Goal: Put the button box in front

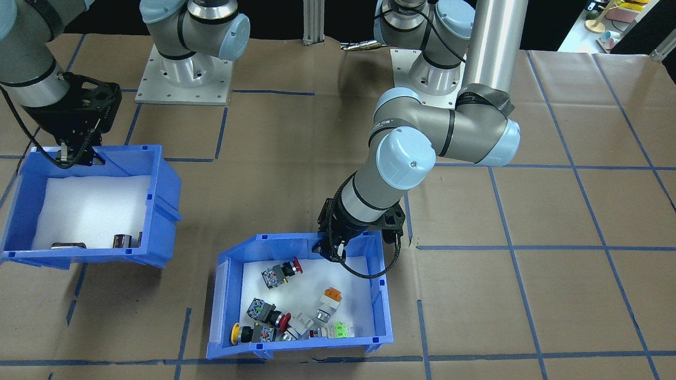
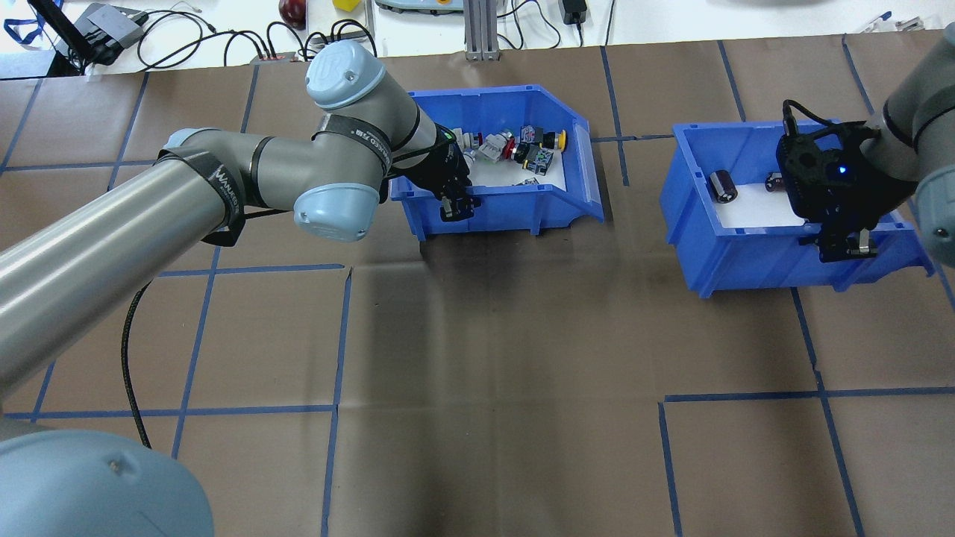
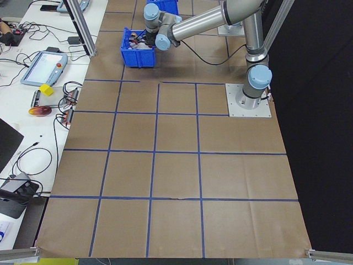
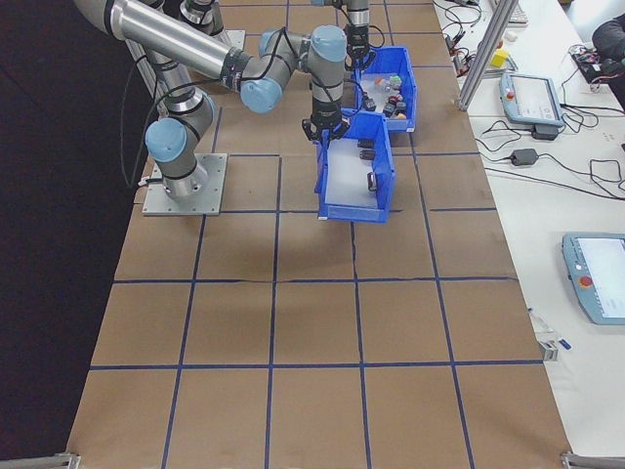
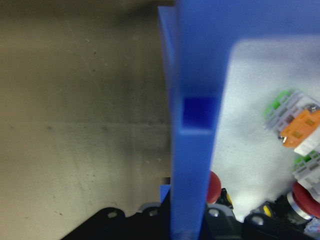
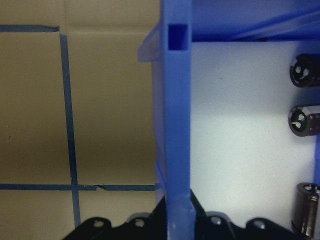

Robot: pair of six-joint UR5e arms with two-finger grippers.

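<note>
Button box [image 2: 515, 190] at 12 o'clock on the surface in the overhead view, at far edge. Rigid plastic, light, loose switches [image 2: 522, 145] will slide if tilted. Left fingers [image 2: 451, 201] pinch its near wall; right fingers [image 2: 847, 246] pinch other bin's [image 2: 746, 253] wall.
</note>
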